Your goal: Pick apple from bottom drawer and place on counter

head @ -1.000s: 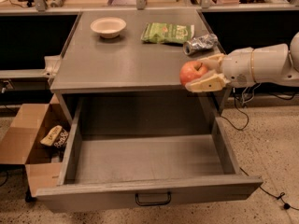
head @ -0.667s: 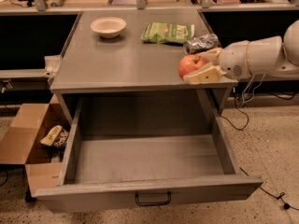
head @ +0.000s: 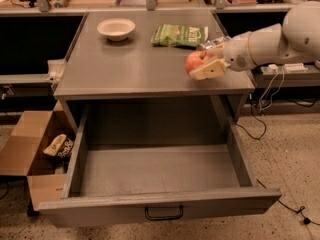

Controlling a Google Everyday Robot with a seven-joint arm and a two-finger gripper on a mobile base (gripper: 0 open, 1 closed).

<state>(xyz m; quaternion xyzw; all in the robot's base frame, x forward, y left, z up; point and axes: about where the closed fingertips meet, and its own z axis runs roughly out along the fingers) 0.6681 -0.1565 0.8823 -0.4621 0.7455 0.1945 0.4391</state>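
Containers first. Bottom drawer was pulled fully out below the counter, dark bar handle centred on the front panel. Inside, only grey floor and side walls showed.

Cardboard box sat on the floor just left of the drawer, flaps open. In it: a pale wrapped snack lying tilted, w/ a dark packet touching it on the right. Print on both too small to read.

Pale bowl stood upright at rear left of the counter; couldn't tell if it held anything. Green snack bag lay flat at rear centre-right, apart from the bowl.

Gripper was over the right side of the counter, near the front-right corner, white arm reaching in from the right. Jaws were closed around the apple, pinching it. One tan finger lay across the apple's near side; the other was hidden behind the fruit. Apple was red-orange, w/ a paler patch toward the top. It was above the counter surface, well clear of the drawer; couldn't tell whether its underside touched the top. Crumpled silver item sat just behind the gripper, beside the bag's right end, partly hidden by the wrist
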